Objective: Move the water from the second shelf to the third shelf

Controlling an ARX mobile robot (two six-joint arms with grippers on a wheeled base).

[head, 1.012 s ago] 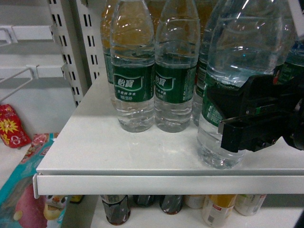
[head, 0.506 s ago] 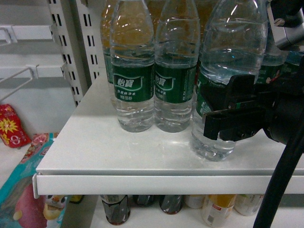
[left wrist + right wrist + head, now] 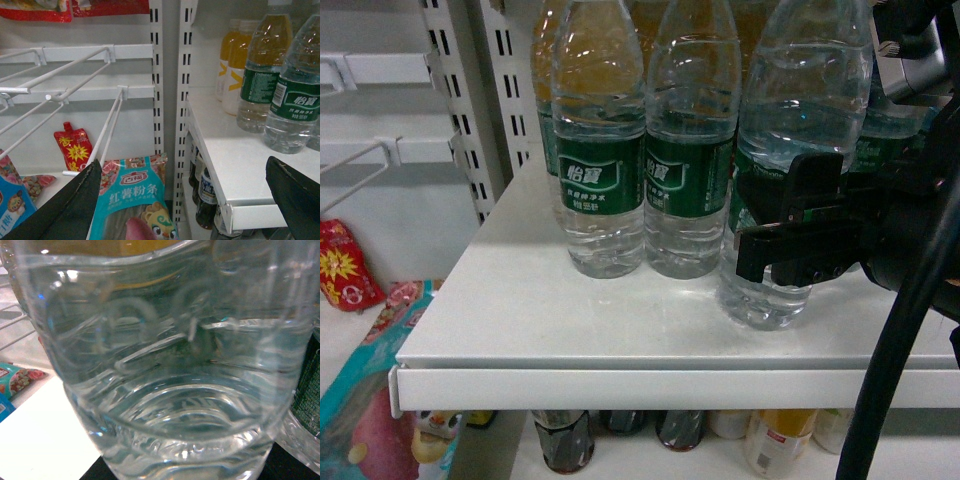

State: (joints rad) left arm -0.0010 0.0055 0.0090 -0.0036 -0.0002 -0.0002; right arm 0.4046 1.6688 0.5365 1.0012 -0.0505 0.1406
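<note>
Right gripper apparently clasping water, two bottles just beside

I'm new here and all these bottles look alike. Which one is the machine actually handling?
Find the white shelf holding green-labelled water bottles. Two of them stand side by side at its middle; the water you want is to their right, nearer the front edge. It alone has the black right claw clamped round its label.
</note>
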